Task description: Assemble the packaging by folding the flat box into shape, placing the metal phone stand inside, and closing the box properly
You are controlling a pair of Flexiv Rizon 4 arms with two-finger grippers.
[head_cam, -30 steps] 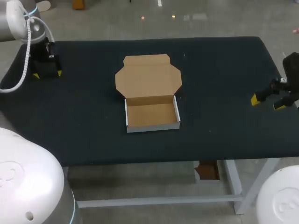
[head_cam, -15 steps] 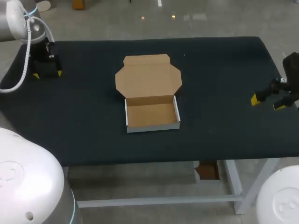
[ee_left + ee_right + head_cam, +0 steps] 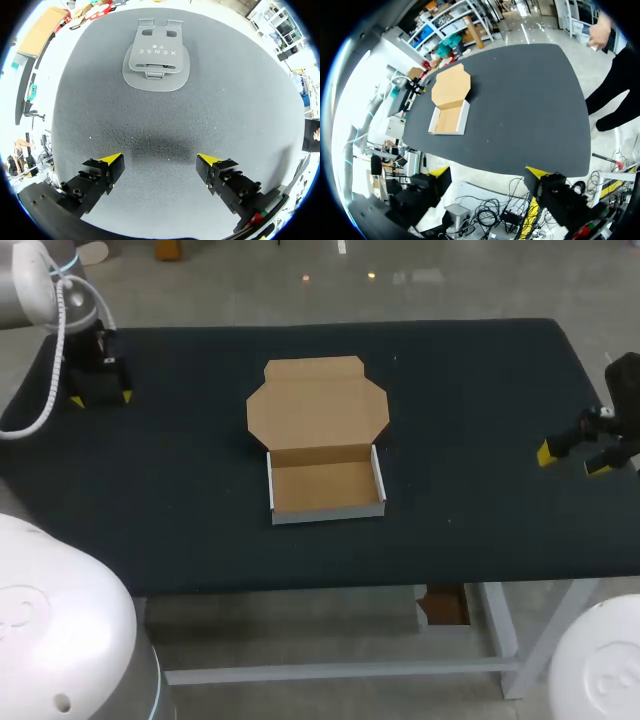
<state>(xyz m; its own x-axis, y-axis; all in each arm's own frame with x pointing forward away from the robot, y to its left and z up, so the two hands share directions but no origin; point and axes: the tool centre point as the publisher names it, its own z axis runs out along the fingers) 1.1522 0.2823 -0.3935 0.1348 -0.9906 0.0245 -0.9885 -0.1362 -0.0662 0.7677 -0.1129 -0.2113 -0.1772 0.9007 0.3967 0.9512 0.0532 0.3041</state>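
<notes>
Stand sits dead ahead of left gripper — fingers spread, empty — right gripper, also spread, is well off.

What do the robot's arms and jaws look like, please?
The left arm and right arm have rounded, glossy white shells; a white cable loops down beside the left one. Each ends in black, blocky jaws with bright yellow tips and small bolt heads.
</notes>
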